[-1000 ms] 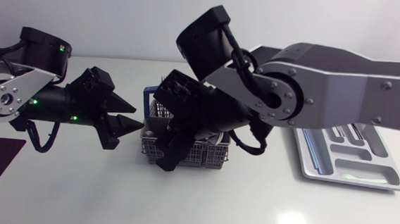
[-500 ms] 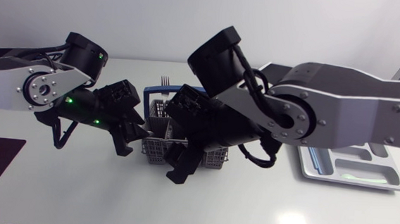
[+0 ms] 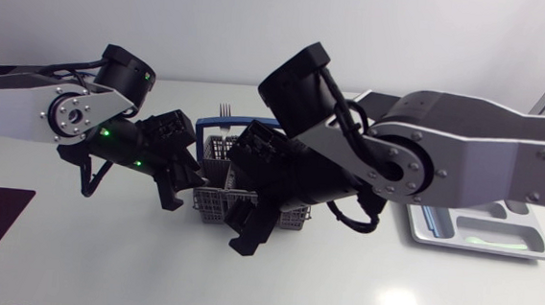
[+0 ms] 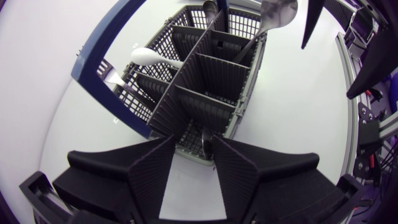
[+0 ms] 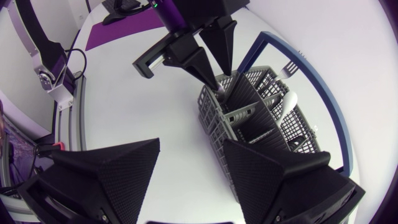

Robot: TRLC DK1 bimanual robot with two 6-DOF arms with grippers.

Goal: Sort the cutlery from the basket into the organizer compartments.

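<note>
Both arms (image 3: 426, 163) — tilted down — flanking basket (image 3: 209, 206)

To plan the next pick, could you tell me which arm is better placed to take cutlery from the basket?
Probably left: the left claw straddles a utensil handle in the basket; the right claw hangs open beside it.

**Left end effector reaches the basket**

Within 1 second, the left end effector (image 3: 183, 187) turned slightly and dipped its spread fingers at the basket's (image 3: 209, 204) end. The right end effector (image 3: 240, 229) slid slightly toward the surface's front.
</note>
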